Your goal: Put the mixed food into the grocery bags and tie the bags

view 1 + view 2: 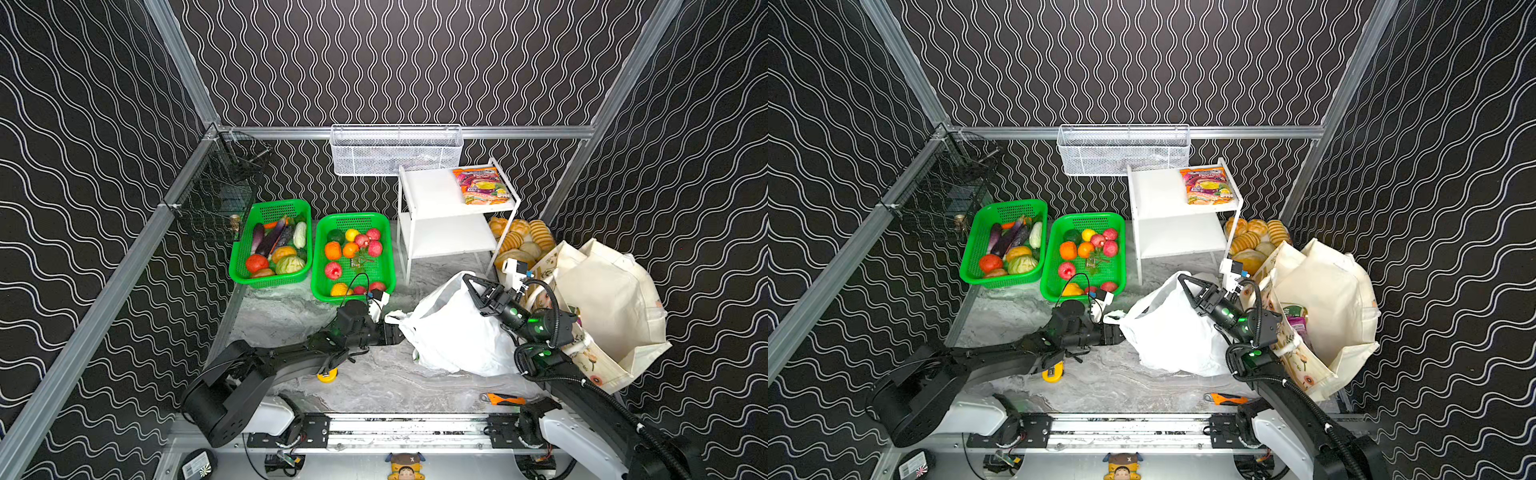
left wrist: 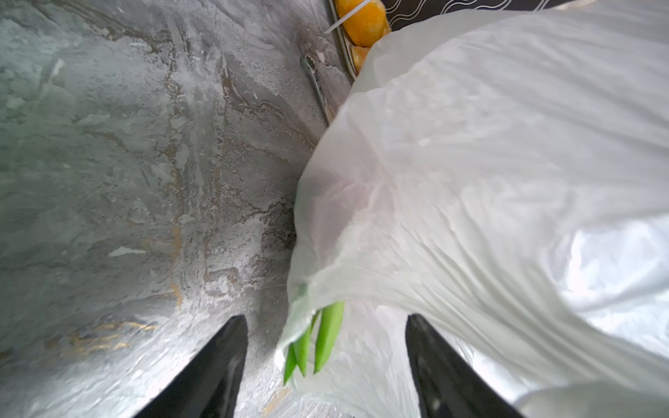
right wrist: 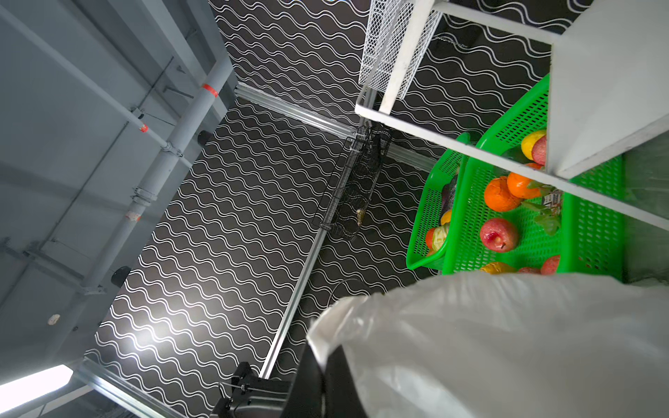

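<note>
Two end effectors: left open astride white bag edge, right pinching it.

plastic bag sitting mid-front on table w/ cloth tote standing just right of it; veg basket & fruit basket sitting behind-left; packet resting atop shelf behind.

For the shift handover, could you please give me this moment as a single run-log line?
white plastic bag: untied | left gripper: jaws open astride bag's edge | right gripper: jaws shut on bag's upper handle
</note>
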Controlling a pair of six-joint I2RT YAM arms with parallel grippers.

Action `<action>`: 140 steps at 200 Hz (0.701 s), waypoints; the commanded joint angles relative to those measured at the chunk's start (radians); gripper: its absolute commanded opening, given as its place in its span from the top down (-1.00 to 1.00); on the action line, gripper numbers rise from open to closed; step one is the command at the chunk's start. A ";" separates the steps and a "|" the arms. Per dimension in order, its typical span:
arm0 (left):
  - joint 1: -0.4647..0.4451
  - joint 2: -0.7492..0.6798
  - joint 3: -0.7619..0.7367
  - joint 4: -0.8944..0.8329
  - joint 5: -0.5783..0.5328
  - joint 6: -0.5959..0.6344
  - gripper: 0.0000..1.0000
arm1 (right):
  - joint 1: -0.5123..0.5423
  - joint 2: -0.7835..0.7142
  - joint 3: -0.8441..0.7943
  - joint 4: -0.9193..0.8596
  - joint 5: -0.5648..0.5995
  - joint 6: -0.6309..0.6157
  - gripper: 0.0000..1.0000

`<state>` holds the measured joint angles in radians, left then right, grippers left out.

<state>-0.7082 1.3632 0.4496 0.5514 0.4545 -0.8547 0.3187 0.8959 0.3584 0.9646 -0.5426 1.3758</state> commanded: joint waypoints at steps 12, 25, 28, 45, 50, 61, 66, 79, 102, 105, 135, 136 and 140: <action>-0.012 -0.052 -0.057 0.031 -0.007 0.180 -0.46 | -0.003 0.041 -0.018 0.075 0.030 0.036 1.00; -0.030 -0.059 -0.099 0.083 -0.048 0.238 -0.46 | -0.004 0.066 -0.022 0.108 0.024 0.049 1.00; -0.034 -0.060 -0.107 0.094 -0.062 0.249 -0.44 | -0.005 0.071 -0.022 0.113 0.022 0.051 1.00; -0.055 -0.054 -0.135 0.164 -0.122 0.303 -0.44 | -0.006 0.095 -0.023 0.131 0.006 0.058 1.00; -0.061 -0.044 -0.135 0.181 -0.139 0.318 -0.45 | -0.006 0.103 -0.024 0.136 0.003 0.062 1.00; -0.077 -0.013 -0.132 0.237 -0.166 0.361 -0.47 | -0.006 0.112 -0.030 0.154 0.000 0.071 1.00; -0.084 0.006 -0.131 0.264 -0.188 0.377 -0.48 | -0.006 0.118 -0.032 0.163 0.000 0.077 1.00; -0.102 0.066 -0.124 0.336 -0.233 0.414 -0.47 | -0.006 0.130 -0.039 0.185 -0.001 0.088 1.00; -0.135 0.193 -0.139 0.575 -0.241 0.425 -0.46 | -0.007 0.144 -0.045 0.207 0.000 0.103 1.00; -0.140 0.207 -0.142 0.603 -0.248 0.427 -0.46 | -0.007 0.145 -0.047 0.211 0.000 0.105 1.00; -0.157 0.368 -0.144 0.821 -0.258 0.394 -0.32 | -0.007 0.150 -0.053 0.220 0.001 0.111 1.00; -0.157 0.373 -0.143 0.831 -0.256 0.393 -0.31 | -0.007 0.149 -0.053 0.219 0.001 0.111 1.00; -0.160 0.393 -0.143 0.864 -0.254 0.388 -0.28 | -0.007 0.147 -0.054 0.217 0.000 0.111 1.00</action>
<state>-0.8600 1.6699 0.3023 1.1152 0.2173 -0.4660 0.3119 1.0443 0.3069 1.1053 -0.5400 1.4628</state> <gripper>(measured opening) 0.682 0.049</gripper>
